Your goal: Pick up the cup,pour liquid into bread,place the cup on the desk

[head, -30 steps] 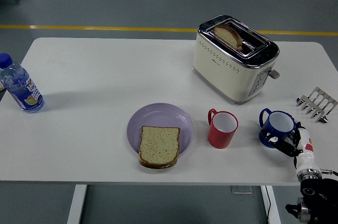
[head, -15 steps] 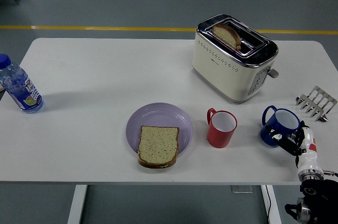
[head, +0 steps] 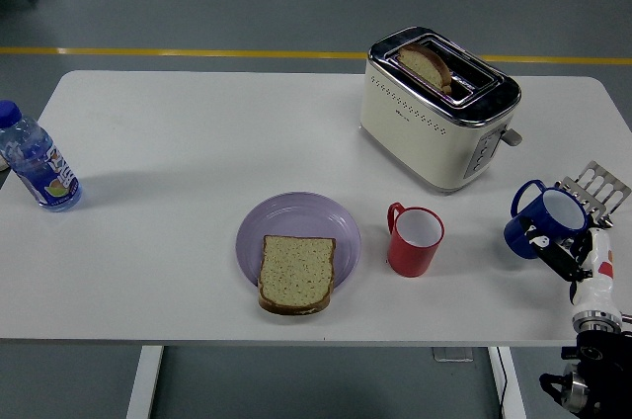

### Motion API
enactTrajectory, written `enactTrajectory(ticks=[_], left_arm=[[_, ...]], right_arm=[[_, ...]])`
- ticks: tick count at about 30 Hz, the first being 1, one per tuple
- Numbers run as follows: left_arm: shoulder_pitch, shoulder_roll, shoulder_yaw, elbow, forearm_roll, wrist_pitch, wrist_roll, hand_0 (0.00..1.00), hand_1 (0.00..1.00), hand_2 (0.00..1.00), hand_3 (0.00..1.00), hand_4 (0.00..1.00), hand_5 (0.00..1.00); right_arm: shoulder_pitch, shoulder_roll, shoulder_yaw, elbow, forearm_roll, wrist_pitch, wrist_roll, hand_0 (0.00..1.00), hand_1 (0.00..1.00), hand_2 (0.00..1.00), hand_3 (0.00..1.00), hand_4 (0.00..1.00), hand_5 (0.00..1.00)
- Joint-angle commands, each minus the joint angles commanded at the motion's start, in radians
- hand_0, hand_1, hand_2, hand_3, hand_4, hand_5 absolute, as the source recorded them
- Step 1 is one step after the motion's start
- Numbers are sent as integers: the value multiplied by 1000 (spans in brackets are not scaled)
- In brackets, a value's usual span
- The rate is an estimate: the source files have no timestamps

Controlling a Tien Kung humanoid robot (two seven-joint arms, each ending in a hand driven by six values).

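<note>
A wide white counter (head: 197,142) fills most of what I see from here. Toward its far right stands a cream toaster (head: 437,110) with a chrome top, one browned slice (head: 427,64) sticking up out of a slot. Near the front middle lies a lilac plate (head: 296,223), and a slice of bread (head: 295,274) lies on it, its near crust hanging over the plate's front rim. At the left edge stands a water bottle (head: 36,163) with a blue cap, well apart from everything else. Just right of the plate is a red mug (head: 415,240), white inside, its handle turned left. At the right edge the right hand (head: 571,257) has its fingers closed on the blue cup (head: 543,221), which is tilted and seems to be off the surface (hard to tell from here). A small metal toast rack (head: 596,185) is just behind the cup.
</note>
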Motion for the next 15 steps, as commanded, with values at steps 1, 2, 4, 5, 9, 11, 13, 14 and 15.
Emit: enactTrajectory(ticks=[1, 2, 4, 5, 9, 11, 13, 14, 15], left_arm=[[0, 0, 0, 0, 0, 0, 0, 670, 740, 741, 640, 404, 998], [1, -1, 0, 0, 0, 0, 0, 670, 740, 741, 640, 404, 998], [1, -1, -1, 0, 1, 0, 0, 671, 740, 741, 640, 405, 998], [1, -1, -2, 0, 2, 1, 0, 671, 740, 741, 640, 405, 998], [1, -1, -2, 0, 4, 1, -1, 671, 740, 741, 640, 405, 998], [1, 0, -4, 0, 5, 1, -1, 670, 740, 741, 639, 404, 998], [1, 0, -3, 0, 4, 1, 0, 670, 740, 741, 639, 404, 998], [2, 0, -3, 0, 4, 1, 0, 670, 740, 741, 639, 404, 998], [2, 0, -3, 0, 4, 1, 0, 670, 740, 741, 639, 404, 998]], right_arm=[[-2, 0, 7, 3, -10, 0, -2, 463, 479, 545, 663, 861, 89], [-7, 1, 28, 12, -36, -2, -9, 463, 479, 545, 663, 861, 89], [-12, 2, 54, 23, -66, -2, -20, 408, 431, 536, 591, 850, 82], [-15, 2, 68, 31, -82, -2, -27, 408, 431, 536, 591, 850, 82], [-24, -4, 125, 69, -153, 0, -57, 408, 431, 536, 591, 850, 82], [-29, -9, 152, 95, -197, 7, -87, 336, 377, 518, 549, 849, 92], [-33, -15, 172, 122, -241, 13, -116, 336, 377, 518, 549, 849, 92], [-36, -19, 184, 141, -265, 19, -135, 336, 377, 518, 549, 849, 92], [-37, -20, 190, 151, -277, 22, -144, 336, 377, 518, 549, 849, 92]])
